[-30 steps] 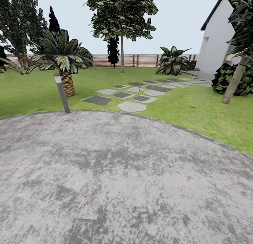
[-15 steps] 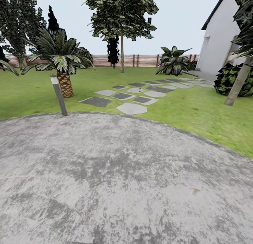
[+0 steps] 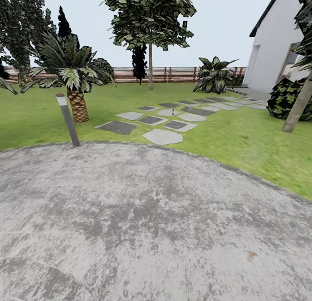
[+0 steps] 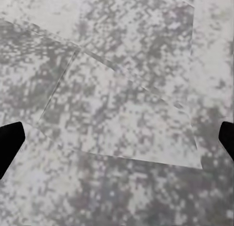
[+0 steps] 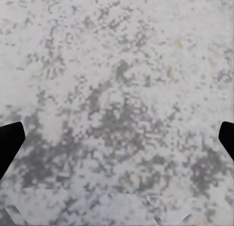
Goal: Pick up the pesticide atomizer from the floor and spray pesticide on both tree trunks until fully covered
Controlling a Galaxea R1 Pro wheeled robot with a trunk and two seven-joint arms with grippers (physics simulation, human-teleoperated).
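Comparing the head view with the one a second earlier, the whole scene is seen to have slid: the bollard light (image 3: 67,119) and short palm (image 3: 74,78) sit further toward the left edge and the leaning trunk (image 3: 298,105) at the right has drifted toward the right edge, so the camera is taken to have moved, not the things. The mottled grey paved circle (image 3: 143,223) is spread across the foreground, its curved edge meeting the grass lawn (image 3: 242,140). Beyond it a path of flat stepping stones (image 3: 162,136) is laid across the grass toward the white house wall (image 3: 271,54). On one far stone a tiny dark upright object (image 3: 173,113) is seen; it is too small to be named as the atomizer. A tall tree (image 3: 150,19) with a thin bare trunk stands behind the path, near the brown slatted fence (image 3: 173,74). A leafy bush (image 3: 215,76) is set beside the path, and a darker bush (image 3: 288,97) lies behind the leaning trunk.

In the left wrist view the left gripper (image 4: 117,138) is shown with its dark fingertips (image 4: 9,140) at opposite edges, spread wide over grey paving. In the right wrist view the right gripper (image 5: 117,138) is likewise held wide apart, nothing between its fingertips (image 5: 9,140).
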